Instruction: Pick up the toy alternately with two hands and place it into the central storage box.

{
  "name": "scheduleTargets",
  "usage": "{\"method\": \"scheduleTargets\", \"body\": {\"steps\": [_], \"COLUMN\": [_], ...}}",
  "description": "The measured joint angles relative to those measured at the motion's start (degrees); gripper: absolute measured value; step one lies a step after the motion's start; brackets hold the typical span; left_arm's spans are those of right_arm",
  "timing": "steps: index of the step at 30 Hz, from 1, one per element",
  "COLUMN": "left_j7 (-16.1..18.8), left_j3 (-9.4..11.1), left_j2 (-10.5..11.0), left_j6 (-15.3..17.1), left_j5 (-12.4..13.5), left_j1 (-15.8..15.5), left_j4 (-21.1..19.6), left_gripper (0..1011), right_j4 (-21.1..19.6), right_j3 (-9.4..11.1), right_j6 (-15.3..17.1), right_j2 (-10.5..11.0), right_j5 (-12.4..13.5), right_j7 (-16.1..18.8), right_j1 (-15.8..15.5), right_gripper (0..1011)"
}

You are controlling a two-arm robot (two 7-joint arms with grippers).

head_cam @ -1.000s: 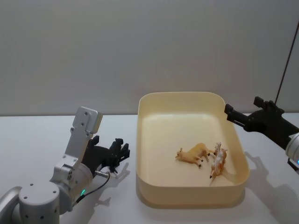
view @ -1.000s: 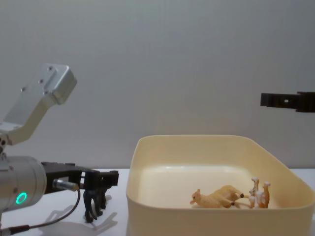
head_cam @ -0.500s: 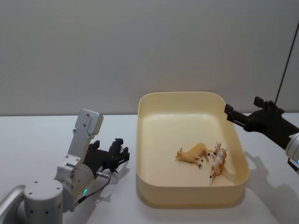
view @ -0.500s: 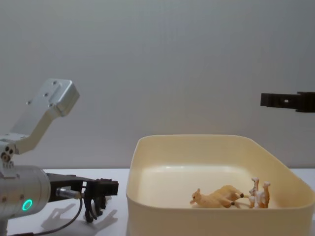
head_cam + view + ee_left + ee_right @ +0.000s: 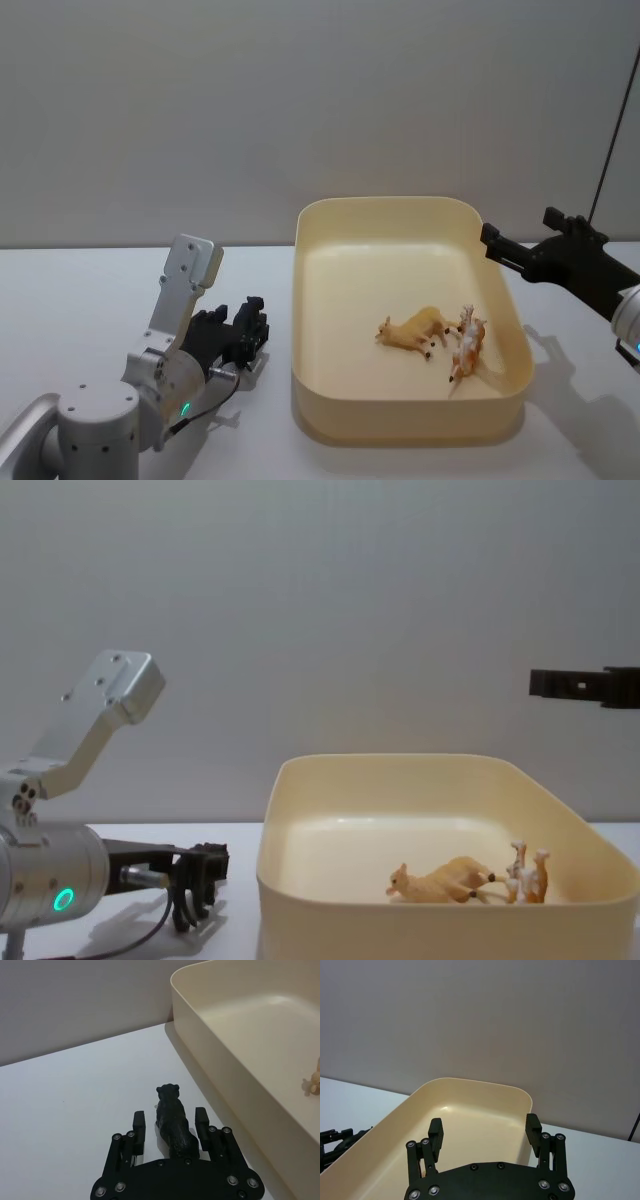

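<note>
While the left pincer [image 5: 170,1121] sits low on the white table [image 5: 90,290], just left of the central storage box [image 5: 400,214], its two fingers [image 5: 138,1122] stand spread on either side of a black animal figurine [image 5: 173,1124], with a gap showing on each side of the toy.

Item, black animal figurine: upright on the table between the left pincer's fingers, its head pointing away from the wrist, near the box's left wall but outside it. In the chest view it shows as a small dark shape [image 5: 190,900] at the tip of the silver arm with the green ring light [image 5: 63,898].

Item, central storage box: pale cream tub with rounded corners, on the table at the centre-right. Inside it lie two figurines, both tipped over: a tan animal [image 5: 412,331] on its side near the middle of the floor, and a smaller orange-and-white animal [image 5: 466,345] just right of it (legs up in the chest view [image 5: 527,872]), the two touching or nearly so.

Item, right pincer [image 5: 489,236]: held in the air above the box's far right corner, well clear of the toys, fingers [image 5: 436,1135] wide apart and gripping nothing.
</note>
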Motion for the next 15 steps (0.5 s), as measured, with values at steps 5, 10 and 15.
{"method": "scheduleTargets", "body": {"steps": [5, 10, 15], "left_j7": [-0.12, -0.21, -0.27], "left_j3": [0.0, 0.0, -0.05], "left_j2": [-0.16, -0.23, -0.26], "left_j6": [-0.01, -0.03, -0.25], "left_j5": [0.0, 0.0, 0.29], "left_j1": [-0.19, -0.28, -0.36], "left_j4": [0.36, 0.52, 0.56], "left_gripper": [473, 339, 302], "right_j4": [0.0, 0.0, 0.0], "right_j3": [0.0, 0.0, 0.0], "right_j6": [0.0, 0.0, 0.0], "right_j2": [0.0, 0.0, 0.0], "right_j5": [0.0, 0.0, 0.0], "right_j7": [0.0, 0.0, 0.0], "right_j1": [0.0, 0.0, 0.0], "right_gripper": [1001, 1001, 1001]}}
